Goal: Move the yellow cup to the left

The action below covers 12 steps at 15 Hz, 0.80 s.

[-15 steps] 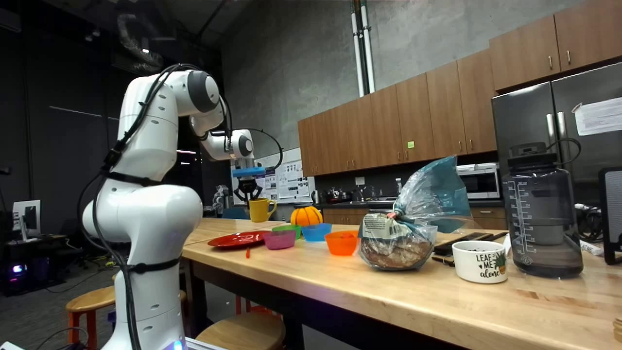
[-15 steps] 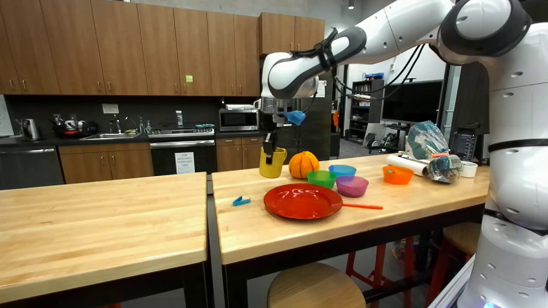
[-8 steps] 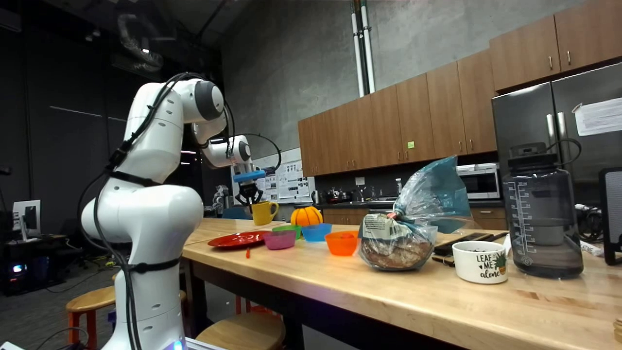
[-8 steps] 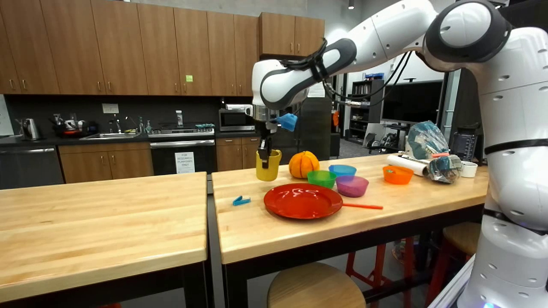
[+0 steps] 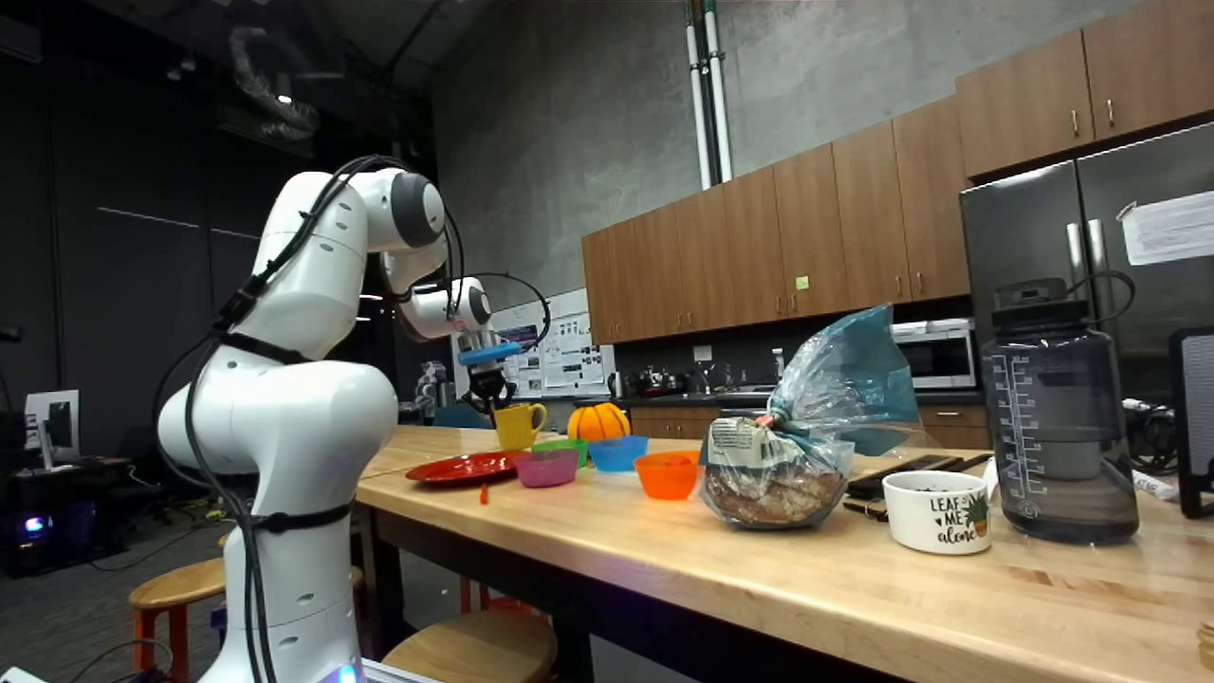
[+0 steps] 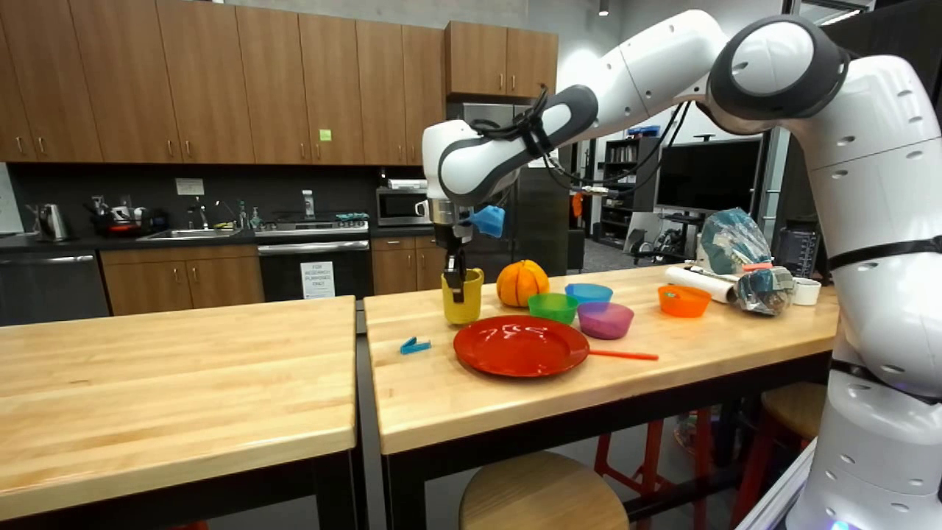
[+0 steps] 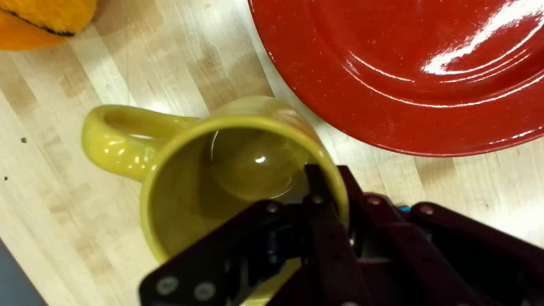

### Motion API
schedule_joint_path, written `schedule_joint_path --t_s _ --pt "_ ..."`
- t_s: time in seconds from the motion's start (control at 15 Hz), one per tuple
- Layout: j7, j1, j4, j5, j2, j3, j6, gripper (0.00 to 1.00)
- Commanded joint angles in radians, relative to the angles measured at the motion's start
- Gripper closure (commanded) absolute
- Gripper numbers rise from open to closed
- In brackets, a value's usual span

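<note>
The yellow cup is a yellow mug with a handle; it shows in both exterior views [image 5: 517,432] [image 6: 472,308] and in the wrist view [image 7: 182,187]. My gripper [image 7: 329,170] is shut on the cup's wall at the rim, one finger inside and one outside. The handle is on the side away from the fingers. The cup looks upright and hangs at or just above the table; I cannot tell if its base touches. The gripper also shows in both exterior views [image 5: 495,413] [image 6: 458,294], pointing down.
A red plate [image 6: 521,346] lies close beside the cup. A stuffed pumpkin [image 6: 522,283], a green bowl [image 6: 553,308], a blue bowl [image 6: 589,292] and a purple bowl [image 6: 605,322] stand nearby. A blue clip [image 6: 414,346] lies near the table's end, by a gap to another table [image 6: 184,368].
The gripper and the held cup have moved down in both exterior views. The cup is now nearer to the plate. The other objects have stayed in place.
</note>
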Motion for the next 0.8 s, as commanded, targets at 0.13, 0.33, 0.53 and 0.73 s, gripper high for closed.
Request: schedule_joint_path --t_s 0.13,0.33,0.53,0.73 --pt "-0.003 0.005 0.088 -0.018 0.041 -0.001 -0.081 0.97" --pt "-0.001 0.005 0.110 -0.015 0.057 -0.002 -0.094 0.97" --pt "-0.002 0.004 0.130 -0.011 0.070 -0.002 -0.100 0.97" --pt "0.000 0.005 0.143 -0.010 0.080 -0.003 -0.103 0.97"
